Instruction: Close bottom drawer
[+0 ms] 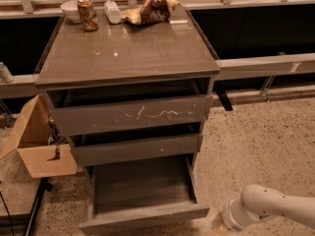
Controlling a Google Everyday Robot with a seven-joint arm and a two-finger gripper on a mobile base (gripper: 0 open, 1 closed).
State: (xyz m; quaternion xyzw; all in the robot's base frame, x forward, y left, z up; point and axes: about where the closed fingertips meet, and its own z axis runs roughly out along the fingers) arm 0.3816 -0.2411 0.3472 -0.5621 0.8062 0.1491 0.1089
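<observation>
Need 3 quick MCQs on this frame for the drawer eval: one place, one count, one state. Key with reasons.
1. How many drawers does the cabinet have?
A) two
B) five
C) three

2. Where is the gripper?
A) on the cabinet top
B) low on the right, near the front right corner of the bottom drawer
C) behind the cabinet

3. What state is the bottom drawer in?
A) pulled far out
B) fully shut
C) taken out of the cabinet

Key:
1 C: three fronts are stacked under the cabinet top.
2 B: the white arm comes in from the right edge and ends beside that corner.
3 A: its grey wood floor lies exposed, well forward of the two fronts above it.
</observation>
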